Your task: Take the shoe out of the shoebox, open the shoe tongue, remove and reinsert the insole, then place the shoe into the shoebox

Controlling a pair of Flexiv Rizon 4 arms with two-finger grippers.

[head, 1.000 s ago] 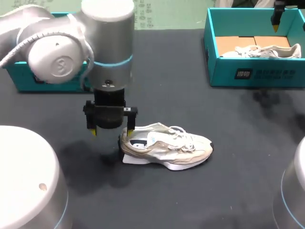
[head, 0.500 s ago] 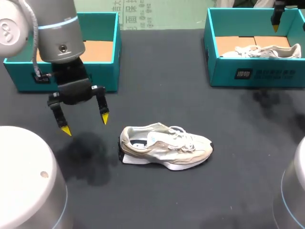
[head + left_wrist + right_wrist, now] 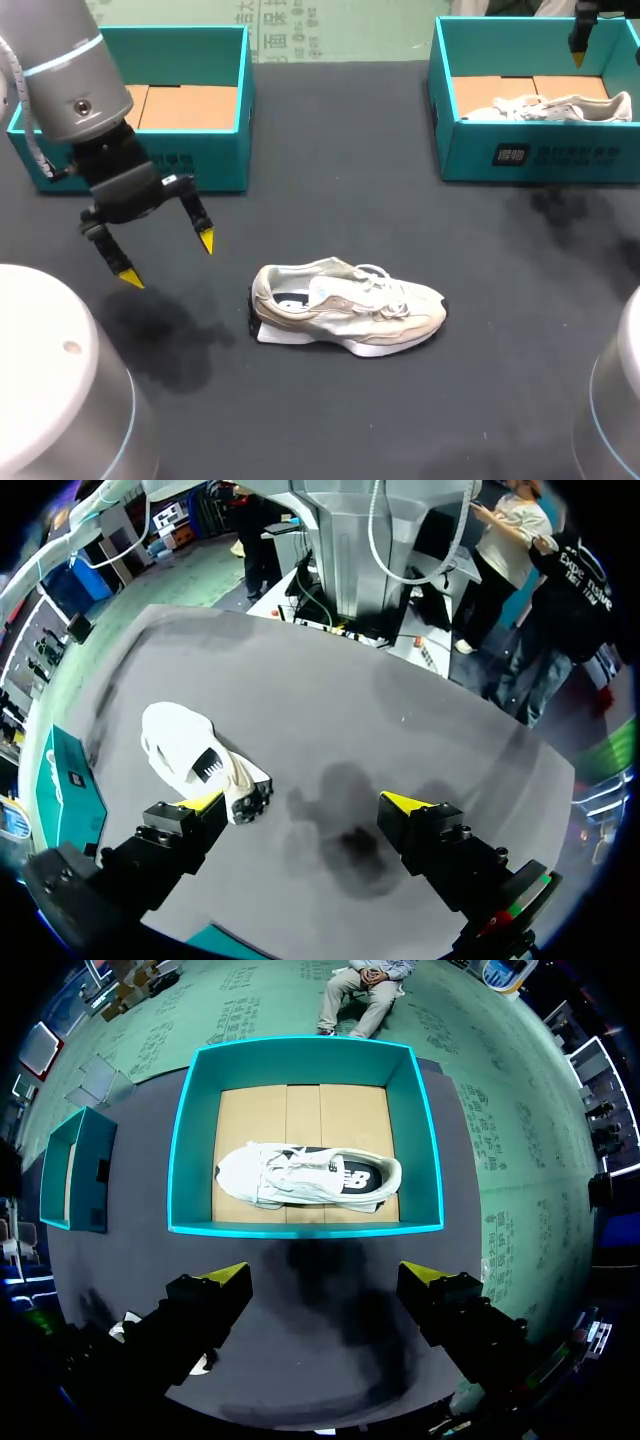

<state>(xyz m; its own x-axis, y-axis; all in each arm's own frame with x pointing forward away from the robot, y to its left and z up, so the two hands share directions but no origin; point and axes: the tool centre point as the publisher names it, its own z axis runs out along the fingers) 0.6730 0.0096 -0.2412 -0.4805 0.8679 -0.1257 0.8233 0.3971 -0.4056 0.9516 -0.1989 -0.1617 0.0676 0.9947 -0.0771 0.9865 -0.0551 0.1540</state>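
Dark worktop (image 3: 330, 150), beige sneaker (image 3: 345, 307) upright at centre. Left tool (image 3: 168, 261) wide, empty, near its heel. Right tool (image 3: 322, 1275) wide, empty, above teal shoebox (image 3: 540, 155) holding second sneaker (image 3: 560, 107).

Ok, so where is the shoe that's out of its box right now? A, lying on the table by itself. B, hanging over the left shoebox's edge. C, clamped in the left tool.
A: the shoe rests on its sole on the dark table, clear of the open left tool, which hovers empty off to the heel side.
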